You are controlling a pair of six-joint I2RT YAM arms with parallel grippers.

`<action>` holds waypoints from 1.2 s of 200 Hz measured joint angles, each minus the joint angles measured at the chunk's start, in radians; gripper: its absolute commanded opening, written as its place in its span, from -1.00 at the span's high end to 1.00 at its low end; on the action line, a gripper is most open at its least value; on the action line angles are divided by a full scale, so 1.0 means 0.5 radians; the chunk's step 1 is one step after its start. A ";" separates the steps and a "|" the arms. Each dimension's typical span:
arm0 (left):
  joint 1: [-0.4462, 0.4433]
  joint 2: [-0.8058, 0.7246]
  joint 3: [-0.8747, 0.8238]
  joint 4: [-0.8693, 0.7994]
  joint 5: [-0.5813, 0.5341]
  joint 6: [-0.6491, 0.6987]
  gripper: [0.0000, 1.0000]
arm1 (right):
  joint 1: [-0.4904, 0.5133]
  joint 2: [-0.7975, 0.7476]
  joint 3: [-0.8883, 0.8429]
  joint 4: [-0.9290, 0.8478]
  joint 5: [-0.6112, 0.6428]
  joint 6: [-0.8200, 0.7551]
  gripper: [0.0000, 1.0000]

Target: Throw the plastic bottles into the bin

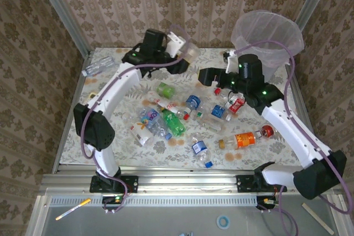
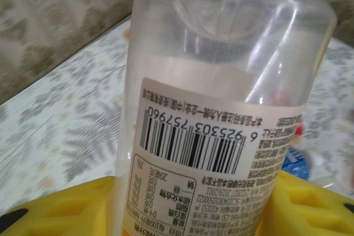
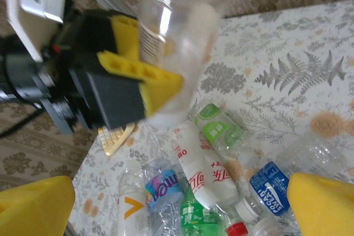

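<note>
Hard against the left wrist lens stands a clear bottle (image 2: 221, 81), base up and barcode label facing the camera. The left gripper (image 2: 193, 211) is clamped on it, with a yellow pad (image 2: 72, 208) on each side. From above, this gripper (image 1: 180, 54) holds the bottle (image 1: 189, 49) raised over the far middle of the table (image 1: 72, 147), close to the back wall (image 1: 182, 4).

The bin (image 1: 287, 34) stands at the far right corner, its rim against the right frame post. Bare fern-print cloth shows between the held bottle and the bin. The right gripper (image 1: 213, 75) sits in part of that gap, just left of the bin. Its jaws are spread wide with nothing between them; in its own view the pads sit at the two lower corners (image 3: 177, 203).

The other bottles (image 1: 174, 120) lie heaped mid-table, below and between the two grippers. An orange bottle (image 1: 243, 138) lies near the right arm's forearm. One blue-labelled bottle (image 1: 200, 148) lies closest to the front edge. A crushed bottle (image 1: 99, 67) lies apart at the far left edge. The near left of the cloth is bare up to the front rail (image 1: 182, 181).
</note>
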 measured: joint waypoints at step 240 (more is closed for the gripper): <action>-0.357 -0.102 -0.325 0.426 0.237 -0.111 0.09 | -0.217 -0.075 -0.166 0.144 -0.033 0.214 -0.91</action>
